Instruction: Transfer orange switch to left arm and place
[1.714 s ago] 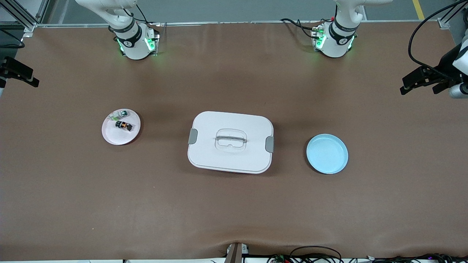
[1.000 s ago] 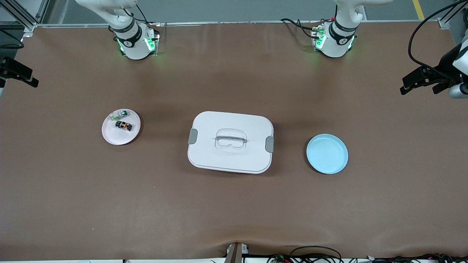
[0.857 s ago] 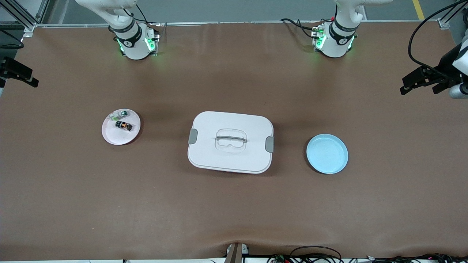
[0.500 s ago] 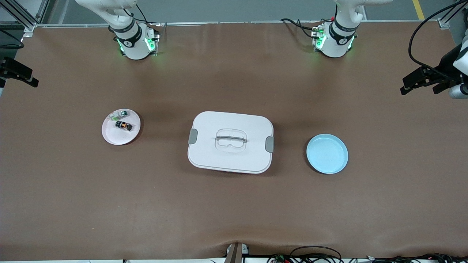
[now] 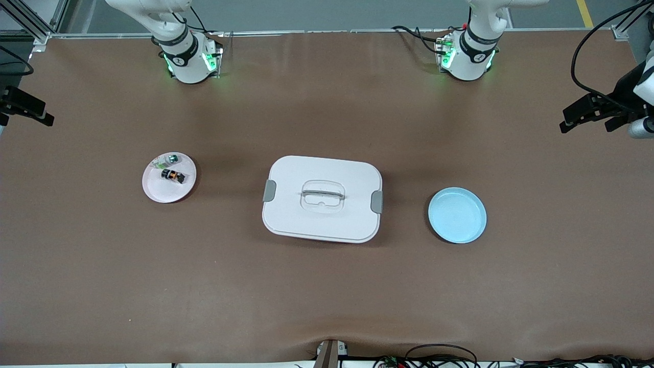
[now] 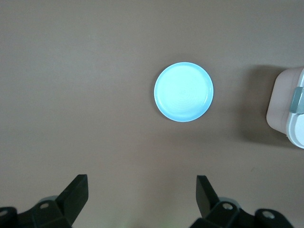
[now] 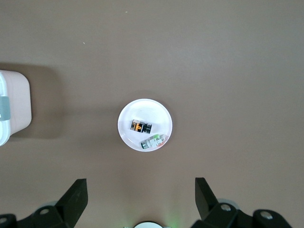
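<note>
In the front view, the box [image 5: 322, 168] sits in the middle of the frame on the tabletop [image 5: 327, 296], squarely between the two plates. We judge that this is why the transfer needs both arms and a path around or over it. The orange switch [image 5: 173, 176] lies on the pink plate [image 5: 159, 193] toward the right arm's end, touching or just beside a pale green part [image 5: 164, 162] that lies a little higher in the frame. The blue plate [image 5: 457, 214] toward the left arm's end holds nothing, so we take it for the destination. We count two arm bases along the top edge, two plates, one box, one switch and one pale part. In the left wrist view, the left tool [image 6: 141, 190] hangs high over the tabletop near the blue plate with its jaws spread wide and nothing between them, and a corner of the box shows at the frame's edge. We judge that it waits there to receive. In the right wrist view, the right tool [image 7: 140, 190] hangs equally wide and empty above the pink plate, both small parts in sight below it, which looks placed for a descent onto the switch. No part of the task is done yet.
</note>
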{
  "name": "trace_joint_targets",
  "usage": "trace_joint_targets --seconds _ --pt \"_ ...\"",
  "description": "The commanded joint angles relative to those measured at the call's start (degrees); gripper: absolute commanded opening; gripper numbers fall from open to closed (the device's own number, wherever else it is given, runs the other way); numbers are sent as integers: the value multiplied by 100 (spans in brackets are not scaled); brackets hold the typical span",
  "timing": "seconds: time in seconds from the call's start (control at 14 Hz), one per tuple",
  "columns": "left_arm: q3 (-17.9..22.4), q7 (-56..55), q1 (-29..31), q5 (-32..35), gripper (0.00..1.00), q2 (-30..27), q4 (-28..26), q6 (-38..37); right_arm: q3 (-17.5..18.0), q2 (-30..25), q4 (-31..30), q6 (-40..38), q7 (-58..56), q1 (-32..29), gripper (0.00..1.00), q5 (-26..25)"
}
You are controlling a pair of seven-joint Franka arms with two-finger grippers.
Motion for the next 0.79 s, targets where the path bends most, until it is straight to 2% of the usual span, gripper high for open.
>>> trace_joint_targets --seconds 0.0,0.21,0.43,0.71 --pt "19 23 -5 67 100 61 126 -95 31 210 51 -39 49 -123 100 -5" --pt "19 32 -5 67 100 61 126 -95 31 536 42 -39 49 -193 100 -14" --pt "19 23 -5 67 100 61 126 -95 31 1308 103 128 41 -298 100 65" --pt "19 32 -5 67 100 70 126 -86 31 1397 94 295 32 -325 100 -110"
